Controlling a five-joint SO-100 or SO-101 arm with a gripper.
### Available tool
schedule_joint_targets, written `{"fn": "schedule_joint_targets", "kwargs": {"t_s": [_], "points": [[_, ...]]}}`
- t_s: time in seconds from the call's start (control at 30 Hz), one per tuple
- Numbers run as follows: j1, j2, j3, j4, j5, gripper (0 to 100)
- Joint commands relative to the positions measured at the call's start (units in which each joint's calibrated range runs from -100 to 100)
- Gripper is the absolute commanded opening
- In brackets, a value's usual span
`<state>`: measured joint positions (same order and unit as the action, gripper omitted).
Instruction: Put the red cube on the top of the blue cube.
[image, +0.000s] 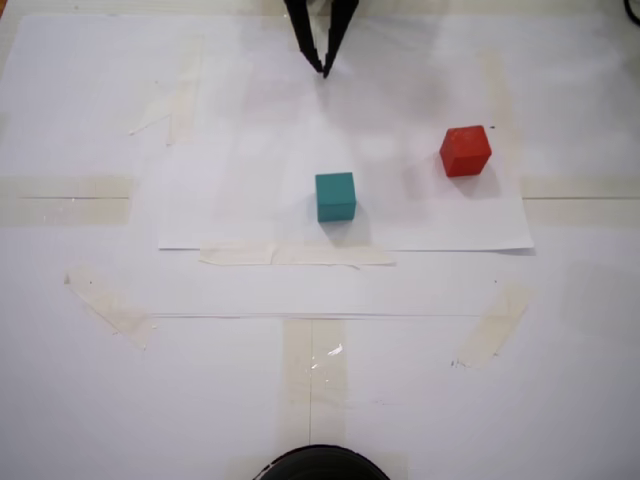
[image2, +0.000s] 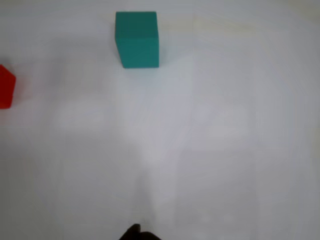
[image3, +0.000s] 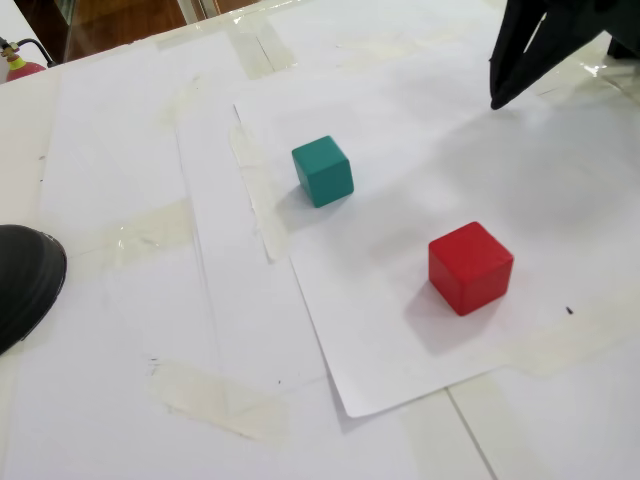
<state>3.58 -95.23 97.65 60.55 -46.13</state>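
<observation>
The blue cube (image: 335, 196) (image3: 323, 170), teal in colour, stands on a white paper sheet near the middle of both fixed views. The red cube (image: 465, 150) (image3: 470, 265) rests on the same sheet, apart from it. My black gripper (image: 325, 70) (image3: 495, 102) hovers at the sheet's far edge, shut, its two fingers meeting in a point with nothing between them. It is clear of both cubes. In the wrist view the blue cube (image2: 137, 40) is at the top, the red cube (image2: 6, 86) is cut off at the left edge, and only a dark gripper tip (image2: 136, 233) shows at the bottom.
White paper sheets are taped to the table with strips of tape (image: 295, 256). A black round object (image: 320, 464) (image3: 25, 280) sits at the near table edge. A small red item (image3: 22, 68) lies beyond the table's corner.
</observation>
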Motion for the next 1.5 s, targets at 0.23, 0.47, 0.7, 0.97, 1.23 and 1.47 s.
{"fn": "schedule_joint_targets", "kwargs": {"t_s": [0.23, 0.47, 0.7, 0.97, 1.23, 1.47], "points": [[-0.48, 24.84, -38.96, 12.05, -0.2, 0], [-0.33, 39.52, -61.84, 23.14, 0.34, 0], [-4.11, 51.37, -78.36, 30.48, -2.98, 0], [-14.33, 57.55, -82.99, 25.34, -8.5, 0], [-25.84, 68.79, -92.7, 23.55, -13.97, 0], [-33.56, 82.27, -104.23, 20.12, -15.43, 0]]}}
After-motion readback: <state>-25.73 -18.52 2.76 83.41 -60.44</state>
